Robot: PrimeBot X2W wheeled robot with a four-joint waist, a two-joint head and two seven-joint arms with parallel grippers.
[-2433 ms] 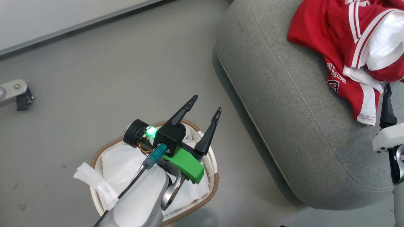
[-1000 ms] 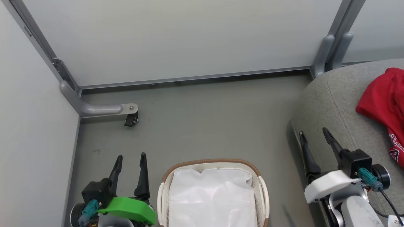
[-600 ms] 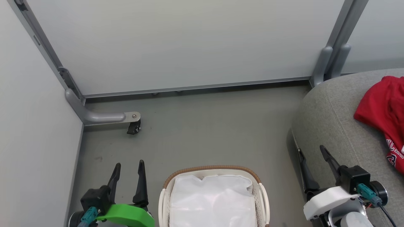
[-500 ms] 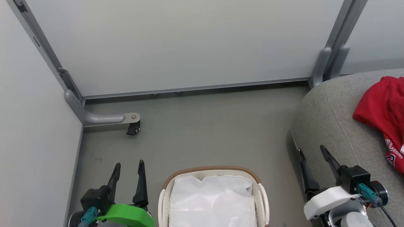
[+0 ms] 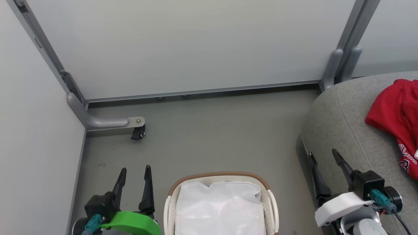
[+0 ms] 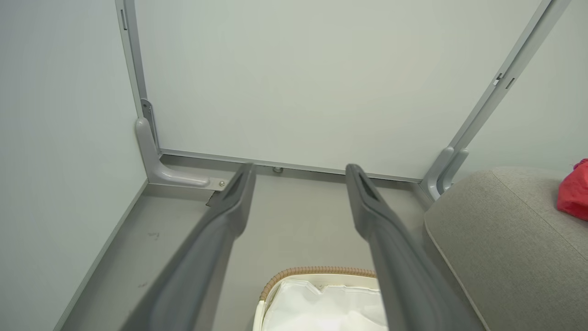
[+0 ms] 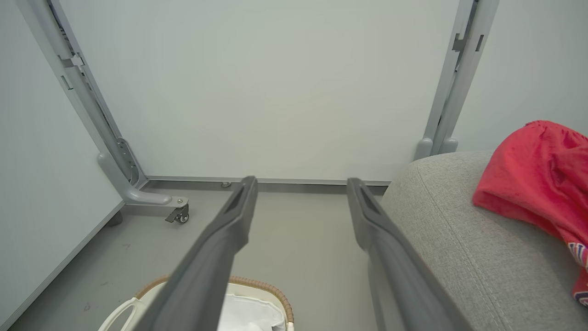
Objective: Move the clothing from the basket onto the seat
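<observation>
Asking: Looking into the basket, what is sitting inside it?

Answering: A plain white liner is covering all of the inside that is showing, crumpled and faintly glossy. The basket is standing on the grey floor. It is rounded white plastic, with a brown woven band running along its rim.

Asking: Where is the clothing lying?

Answering: It is lying in a red heap on the seat, with white lettering showing near its lower edge. The seat is bulging in from the right, near the basket. It is grey woven fabric with rounded edges and a stitched seam.

Asking: What are the arms doing?

Answering: The left end effector is hovering over the floor just left of the basket, fingers spread and gripping nothing. The right end effector is hanging at the seat's edge, also spread and carrying nothing.

Asking: Is anything else standing around?

Answering: Pale wall panels are closing off the back and left. A grey metal foot with a small black caster is jutting onto the floor, well apart from the basket.
</observation>
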